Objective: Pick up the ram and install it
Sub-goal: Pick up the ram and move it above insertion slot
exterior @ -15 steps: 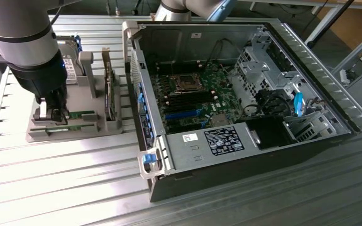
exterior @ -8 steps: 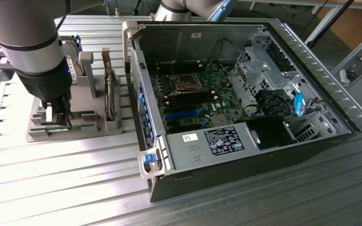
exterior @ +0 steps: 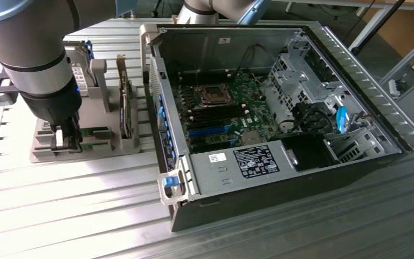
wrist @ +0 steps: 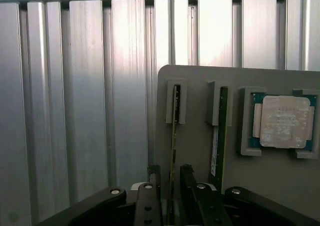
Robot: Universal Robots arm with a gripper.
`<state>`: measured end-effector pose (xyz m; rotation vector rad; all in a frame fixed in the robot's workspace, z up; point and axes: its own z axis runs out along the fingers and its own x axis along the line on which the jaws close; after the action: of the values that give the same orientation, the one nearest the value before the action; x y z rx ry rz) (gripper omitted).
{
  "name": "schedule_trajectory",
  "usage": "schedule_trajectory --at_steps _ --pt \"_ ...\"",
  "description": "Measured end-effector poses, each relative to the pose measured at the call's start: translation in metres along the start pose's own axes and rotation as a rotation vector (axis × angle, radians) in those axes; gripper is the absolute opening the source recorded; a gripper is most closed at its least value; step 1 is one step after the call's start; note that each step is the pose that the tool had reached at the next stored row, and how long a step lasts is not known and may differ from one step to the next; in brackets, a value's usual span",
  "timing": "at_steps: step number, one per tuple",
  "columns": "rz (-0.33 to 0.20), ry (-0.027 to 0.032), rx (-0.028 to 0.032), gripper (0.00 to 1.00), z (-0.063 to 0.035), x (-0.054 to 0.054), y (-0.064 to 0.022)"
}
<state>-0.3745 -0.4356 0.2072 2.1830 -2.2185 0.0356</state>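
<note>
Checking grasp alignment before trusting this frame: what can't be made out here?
Wrist view: the end of the ram nearest the gripper, hidden by its body.
Exterior view: slots of the holder, blocked by the arm.
Exterior view: latches on the motherboard slots, too small to tell.

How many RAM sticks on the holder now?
2. One ram stands between the open gripper's fingers; the other ram in the next slot, nearer the processor chip. More may be hidden.

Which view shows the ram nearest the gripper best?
The wrist view: the ram stands on edge in its gray holder slot, between the fingers of the open gripper. In the exterior view the arm hides most of it.
</note>
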Motion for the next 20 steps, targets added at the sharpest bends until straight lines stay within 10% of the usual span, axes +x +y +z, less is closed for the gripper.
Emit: schedule_trajectory --at_steps 5,6,7,20 --pt "0.000 -0.0016 -0.0001 0.29 0.0000 0.0001 0.0000" --pt "0.000 -0.0143 -0.0001 0.29 0.0003 0.0003 0.0000" --pt "0.000 -0.0416 -0.0008 0.29 0.0002 0.0005 0.0000" --pt "0.000 -0.0429 -0.0007 0.29 0.0003 0.0005 0.0000"
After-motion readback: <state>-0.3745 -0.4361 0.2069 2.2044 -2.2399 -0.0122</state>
